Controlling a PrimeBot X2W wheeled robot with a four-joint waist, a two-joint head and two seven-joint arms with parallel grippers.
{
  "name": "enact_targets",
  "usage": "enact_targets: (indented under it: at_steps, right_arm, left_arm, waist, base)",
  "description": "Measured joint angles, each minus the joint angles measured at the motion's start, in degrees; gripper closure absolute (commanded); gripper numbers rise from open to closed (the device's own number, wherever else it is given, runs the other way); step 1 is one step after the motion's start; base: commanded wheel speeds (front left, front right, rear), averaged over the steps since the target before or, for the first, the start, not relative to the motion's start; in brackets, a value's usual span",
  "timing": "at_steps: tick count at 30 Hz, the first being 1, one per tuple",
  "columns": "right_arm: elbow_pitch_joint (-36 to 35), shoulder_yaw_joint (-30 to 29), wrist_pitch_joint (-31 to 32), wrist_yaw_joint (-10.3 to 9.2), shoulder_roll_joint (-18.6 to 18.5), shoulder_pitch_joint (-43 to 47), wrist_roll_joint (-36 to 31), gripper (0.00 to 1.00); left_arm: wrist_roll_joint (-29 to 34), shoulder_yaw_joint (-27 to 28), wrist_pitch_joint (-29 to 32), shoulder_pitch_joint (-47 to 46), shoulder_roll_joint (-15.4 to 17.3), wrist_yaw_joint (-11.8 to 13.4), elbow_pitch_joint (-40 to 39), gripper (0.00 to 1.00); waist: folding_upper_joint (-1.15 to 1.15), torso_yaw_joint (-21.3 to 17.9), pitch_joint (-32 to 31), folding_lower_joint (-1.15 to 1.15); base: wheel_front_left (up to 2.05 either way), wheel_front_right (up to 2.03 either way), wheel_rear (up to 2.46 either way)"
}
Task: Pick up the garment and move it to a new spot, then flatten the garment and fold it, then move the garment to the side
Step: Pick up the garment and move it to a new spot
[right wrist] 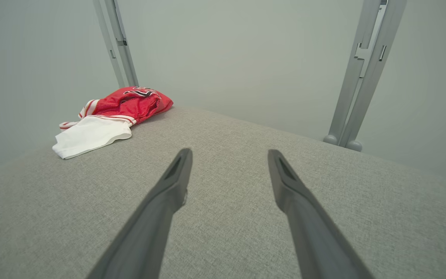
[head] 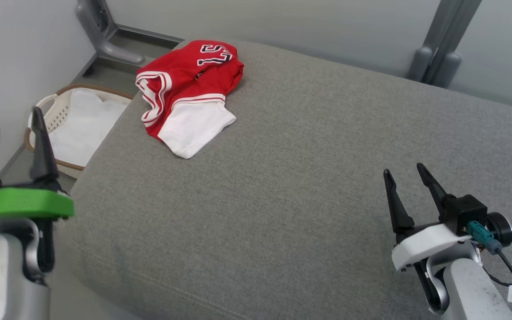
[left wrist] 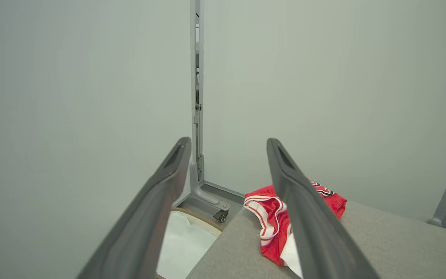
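The garment (head: pixel 188 90) is a red jersey with white trim and black lettering, bunched up at the far left of the grey cushioned surface (head: pixel 291 178). It also lies ahead in the left wrist view (left wrist: pixel 273 221) and at the far left in the right wrist view (right wrist: pixel 114 114). My left gripper (head: pixel 14 118) stands open at the lower left, off the cushion's edge, well short of the garment, with nothing between its fingers. Over the cushion's near right part my right gripper (head: pixel 402 170) is open and holds nothing, far from the garment.
A pale wicker basket (head: pixel 47 116) with white cloth in it sits on the floor left of the cushion, below my left gripper. Grey metal frame posts (head: pixel 438 49) rise behind the cushion, in front of pale walls. A caster foot (head: pixel 114 49) stands behind the basket.
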Motion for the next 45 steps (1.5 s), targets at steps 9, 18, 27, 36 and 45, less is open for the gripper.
enact_targets:
  at_steps: [9, 18, 27, 36, 45]
  right_arm:
    - [-2.4, 1.4, 2.0, 0.00, 0.0, -5.4, -4.9, 0.00]
    - [-6.5, 3.1, 4.6, 0.00, -0.8, -8.7, -7.6, 0.00]
    - [-9.1, 2.3, 5.1, 0.00, -0.9, -9.6, -7.9, 0.00]
    - [-12.0, 2.1, 5.0, 0.01, -0.8, -10.5, -8.3, 0.00]
    - [-14.2, 2.0, 5.2, 0.04, -0.8, -10.8, -8.4, 0.00]
  left_arm:
    - [-6.4, 1.6, 5.8, -18.6, 4.1, -2.0, 11.9, 0.00]
    - [-8.7, -2.5, 9.6, -28.1, 4.1, -3.1, 31.7, 0.00]
    - [-10.5, -6.2, 11.7, -31.1, 4.5, -3.4, 44.2, 0.00]
    - [-11.7, -7.3, 9.4, -33.6, 7.6, -3.4, 51.1, 0.00]
    - [-14.5, -8.2, 7.6, -36.3, 7.7, -3.4, 53.2, 0.65]
  waist:
    - [0.00, -4.4, 6.9, 0.00]
    - [0.00, -8.9, 15.3, 0.01]
    - [0.00, -12.0, 23.1, 0.01]
    - [0.00, -14.8, 28.4, 0.01]
    - [0.00, -16.1, 31.1, 0.00]
  base:
    - [0.00, 0.00, 0.00]
    - [0.00, 0.00, 0.00]
    - [0.00, 0.00, 0.00]
    - [0.00, 0.00, 0.00]
    - [0.00, 0.00, 0.00]
